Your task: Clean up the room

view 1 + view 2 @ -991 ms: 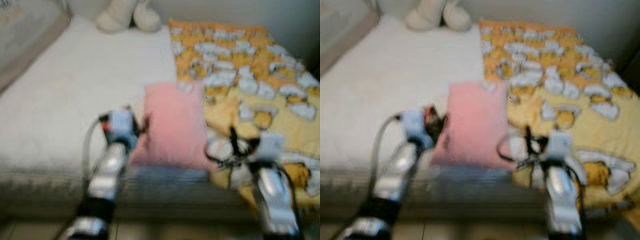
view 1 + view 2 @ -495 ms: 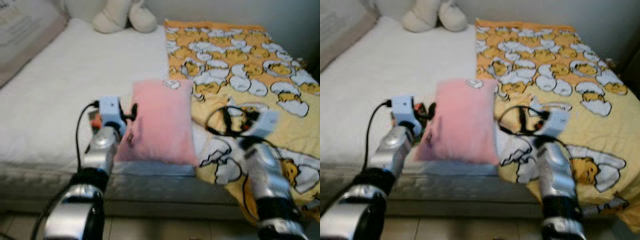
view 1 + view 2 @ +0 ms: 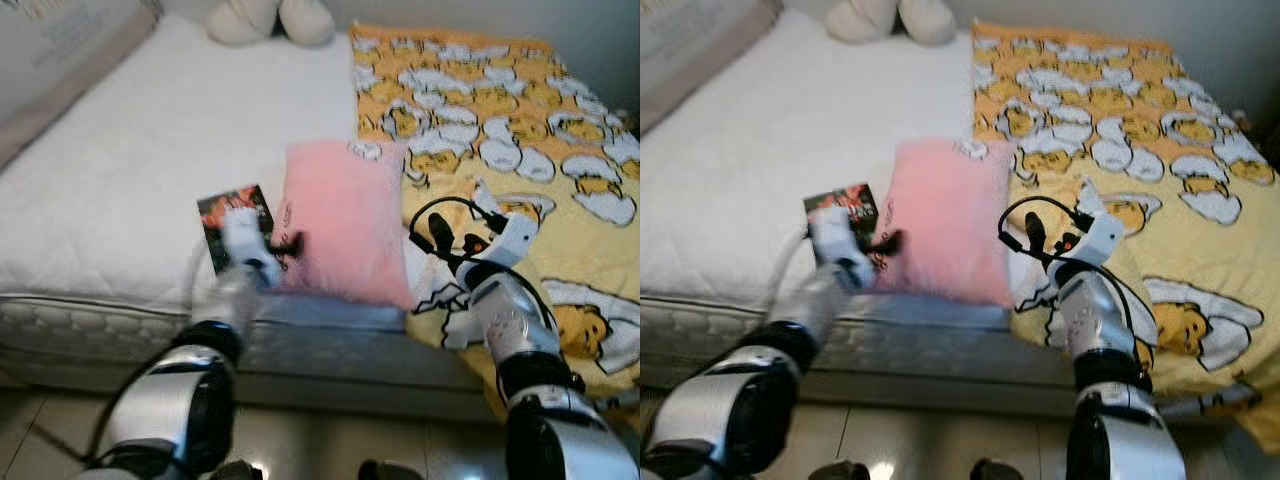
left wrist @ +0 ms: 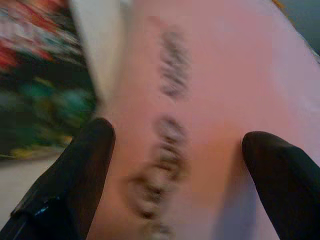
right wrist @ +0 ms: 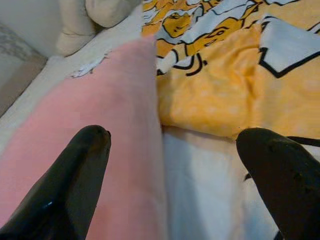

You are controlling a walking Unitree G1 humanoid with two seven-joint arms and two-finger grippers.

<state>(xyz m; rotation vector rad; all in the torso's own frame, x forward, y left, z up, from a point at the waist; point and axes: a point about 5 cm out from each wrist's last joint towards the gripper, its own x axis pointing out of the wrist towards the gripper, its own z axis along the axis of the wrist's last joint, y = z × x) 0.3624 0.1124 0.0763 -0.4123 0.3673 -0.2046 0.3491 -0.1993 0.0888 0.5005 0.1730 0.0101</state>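
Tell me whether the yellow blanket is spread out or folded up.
Spread out: the yellow blanket lies open over the bed's right side, rumpled beside the pink pillow.

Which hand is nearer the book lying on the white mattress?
Left. The left hand sits at the pink pillow's left edge, right beside the book. The right hand is across the pillow, over the yellow blanket.

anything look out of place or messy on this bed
Yes. A pink pillow lies near the bed's front edge, far from the headboard end where the plush toy sits. A small colourful book or card lies loose on the white mattress beside it. The yellow blanket is rumpled and hangs over the front edge.
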